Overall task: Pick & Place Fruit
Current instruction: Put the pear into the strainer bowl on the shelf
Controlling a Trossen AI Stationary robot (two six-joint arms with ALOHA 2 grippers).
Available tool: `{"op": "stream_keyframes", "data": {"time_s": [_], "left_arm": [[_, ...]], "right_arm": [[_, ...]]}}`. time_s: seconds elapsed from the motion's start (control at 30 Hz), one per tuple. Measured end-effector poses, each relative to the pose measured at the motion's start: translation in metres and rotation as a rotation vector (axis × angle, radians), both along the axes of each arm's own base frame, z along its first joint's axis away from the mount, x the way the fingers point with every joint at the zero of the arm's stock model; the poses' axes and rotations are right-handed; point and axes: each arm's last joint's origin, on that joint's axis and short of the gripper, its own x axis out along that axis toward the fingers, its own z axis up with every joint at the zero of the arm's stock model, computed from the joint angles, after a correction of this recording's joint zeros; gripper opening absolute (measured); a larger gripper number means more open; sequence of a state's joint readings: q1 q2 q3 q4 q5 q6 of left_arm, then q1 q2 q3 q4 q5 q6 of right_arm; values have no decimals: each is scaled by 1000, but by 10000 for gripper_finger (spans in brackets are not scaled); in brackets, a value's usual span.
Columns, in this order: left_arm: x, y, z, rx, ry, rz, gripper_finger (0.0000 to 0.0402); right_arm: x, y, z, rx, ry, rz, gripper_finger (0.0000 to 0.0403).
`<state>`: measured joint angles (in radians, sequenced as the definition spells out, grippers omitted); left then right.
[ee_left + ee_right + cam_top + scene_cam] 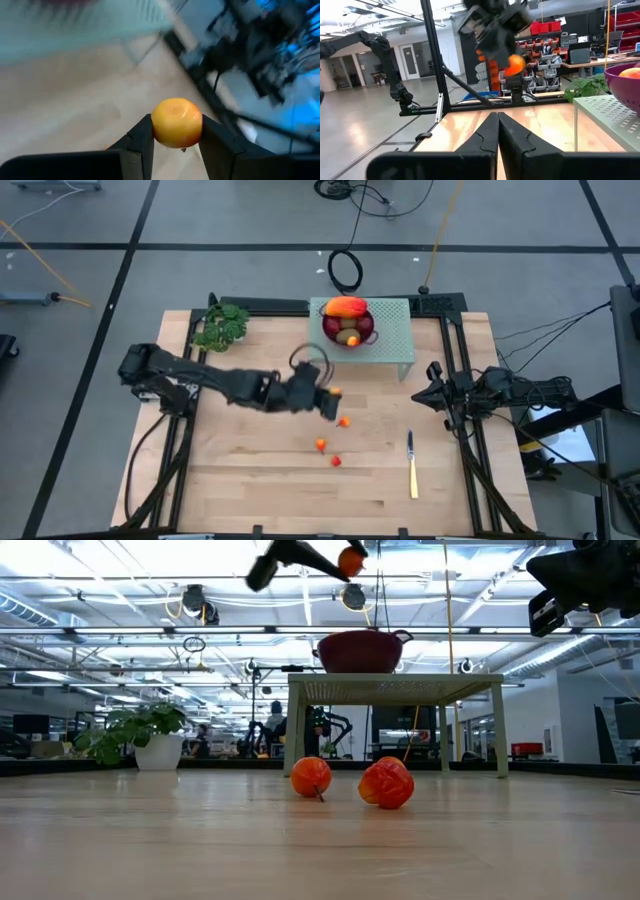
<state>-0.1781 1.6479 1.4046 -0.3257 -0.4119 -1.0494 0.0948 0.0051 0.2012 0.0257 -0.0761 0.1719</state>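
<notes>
Fingers of the left pincer (176,145) clamp a small orange fruit (176,122) above the table (250,470).

No readable text, labels, brand names, numbers or signs appear in any of the four views. The room behind the worktop (320,840) in the low view holds only shapes too small to read, and the red bins (545,27) past it in the right wrist view carry no legible markings.
</notes>
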Motion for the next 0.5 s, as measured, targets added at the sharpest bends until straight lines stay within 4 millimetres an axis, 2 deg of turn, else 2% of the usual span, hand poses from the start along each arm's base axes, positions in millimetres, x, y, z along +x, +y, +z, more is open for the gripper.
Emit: {"op": "stream_keyframes", "data": {"time_s": [0.17,0.33,0.5], "left_arm": [[11,39,19,83,-44,-9,122],[13,75,39,210,-50,11,122],[10,104,45,291,-28,48,122]], "right_arm": [[0,0,0,-8,1,-1,0],[0,0,0,-25,-3,-4,0],[0,0,0,-57,-9,-9,0]]}}
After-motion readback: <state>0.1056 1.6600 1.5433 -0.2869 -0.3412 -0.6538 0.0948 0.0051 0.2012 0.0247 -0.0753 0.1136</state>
